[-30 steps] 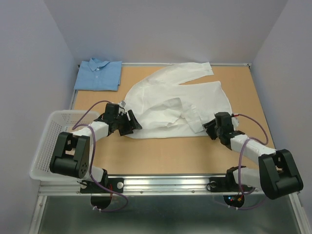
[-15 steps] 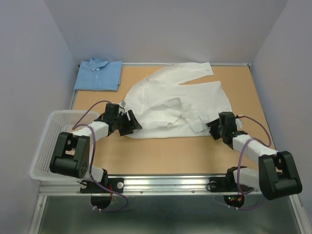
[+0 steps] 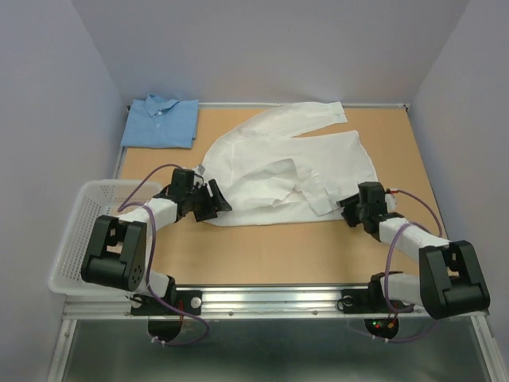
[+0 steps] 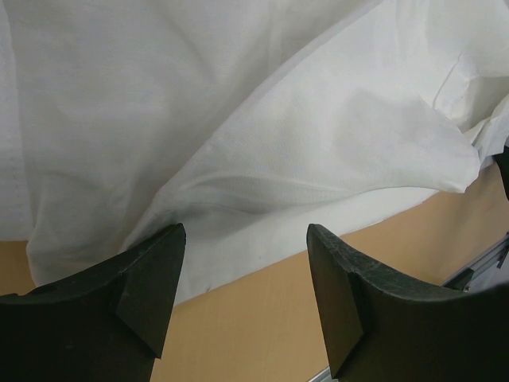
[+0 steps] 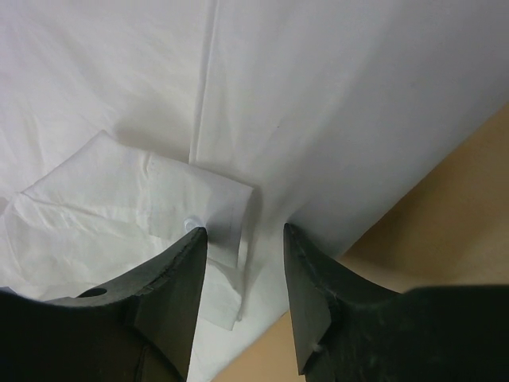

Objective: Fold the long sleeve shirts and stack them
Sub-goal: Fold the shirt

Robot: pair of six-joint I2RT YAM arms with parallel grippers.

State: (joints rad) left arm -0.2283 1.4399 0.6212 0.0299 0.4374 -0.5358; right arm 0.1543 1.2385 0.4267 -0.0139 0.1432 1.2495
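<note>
A white long sleeve shirt (image 3: 278,163) lies spread across the middle of the table, one sleeve folded over its front and ending in a buttoned cuff (image 5: 143,199). A light blue shirt (image 3: 163,121) lies folded at the back left corner. My left gripper (image 3: 213,200) stands open at the white shirt's near left hem (image 4: 238,119), its fingertips (image 4: 163,263) over cloth edge and bare wood. At the near right hem my right gripper (image 3: 350,213) is open, low over the cloth (image 5: 334,103). The cuff's corner lies between its fingers (image 5: 179,278), unpinched.
A white plastic mesh basket (image 3: 79,231) hangs off the table's left edge beside the left arm. Bare wooden table (image 3: 278,247) runs along the near side to a metal rail. Grey walls close in the left, back and right.
My right gripper has slid slightly right and nearer, still at the sleeve cuff. The left arm and both shirts have not moved.
</note>
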